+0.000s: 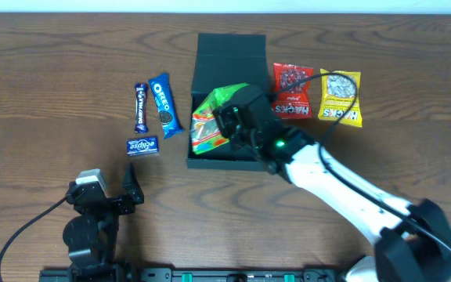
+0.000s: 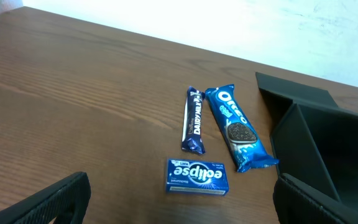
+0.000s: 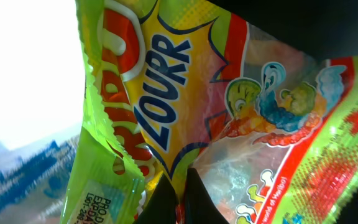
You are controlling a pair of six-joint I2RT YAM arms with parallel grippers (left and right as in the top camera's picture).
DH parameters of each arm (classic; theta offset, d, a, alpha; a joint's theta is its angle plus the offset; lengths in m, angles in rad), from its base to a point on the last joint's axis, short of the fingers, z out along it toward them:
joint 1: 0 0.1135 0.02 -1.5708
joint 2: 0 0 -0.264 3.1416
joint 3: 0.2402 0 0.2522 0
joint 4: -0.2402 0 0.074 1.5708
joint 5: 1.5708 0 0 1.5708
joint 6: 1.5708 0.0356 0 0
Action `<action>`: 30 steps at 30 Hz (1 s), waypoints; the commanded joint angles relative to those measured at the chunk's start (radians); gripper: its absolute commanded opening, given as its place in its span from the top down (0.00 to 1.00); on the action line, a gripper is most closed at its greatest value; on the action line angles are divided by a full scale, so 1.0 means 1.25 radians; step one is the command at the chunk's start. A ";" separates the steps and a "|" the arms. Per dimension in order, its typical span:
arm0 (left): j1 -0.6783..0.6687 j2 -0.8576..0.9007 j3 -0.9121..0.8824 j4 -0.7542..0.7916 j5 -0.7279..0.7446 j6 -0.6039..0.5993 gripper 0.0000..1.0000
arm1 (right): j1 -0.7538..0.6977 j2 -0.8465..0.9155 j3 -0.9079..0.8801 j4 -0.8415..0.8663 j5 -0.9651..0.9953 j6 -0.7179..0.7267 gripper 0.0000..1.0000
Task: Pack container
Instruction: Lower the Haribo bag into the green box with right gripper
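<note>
white right arm (image 1: 343, 190), green led (image 1: 279, 144), black left arm (image 1: 88, 227)

One container (image 1: 229, 55). Six snacks that can be counted: one green sour-candy packet (image 1: 210, 125), one red Hacks bag (image 1: 292, 90), one yellow Hacks bag (image 1: 340, 98), one Oreo pack (image 1: 163, 104), one Dairy Milk bar (image 1: 141, 107) and one Eclipse box (image 1: 142, 146). There may be more hidden beneath the green one
</note>
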 commanded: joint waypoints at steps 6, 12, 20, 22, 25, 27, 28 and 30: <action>-0.003 -0.005 -0.020 -0.006 -0.008 0.002 0.05 | 0.023 0.039 0.013 0.007 0.079 0.141 0.98; -0.003 -0.005 -0.020 -0.006 -0.008 0.002 0.05 | 0.023 0.039 0.013 -0.022 0.111 0.142 0.98; -0.003 -0.005 -0.020 -0.006 -0.008 0.003 0.05 | 0.022 0.039 0.013 -0.100 0.132 0.137 0.67; -0.003 -0.005 -0.020 -0.006 -0.008 0.003 0.05 | 0.019 0.039 0.013 -0.089 0.132 0.122 0.20; -0.003 -0.005 -0.020 -0.006 -0.008 0.002 0.05 | 0.010 0.038 0.013 -0.026 0.100 0.042 0.01; -0.003 -0.005 -0.020 -0.006 -0.008 0.003 0.05 | 0.003 0.038 0.020 0.028 0.064 -0.011 0.01; -0.003 -0.005 -0.020 -0.006 -0.008 0.002 0.05 | 0.000 0.038 0.030 0.037 0.053 -0.034 0.01; -0.003 -0.005 -0.020 -0.006 -0.008 0.002 0.05 | 0.000 0.038 0.057 0.037 0.047 -0.098 0.01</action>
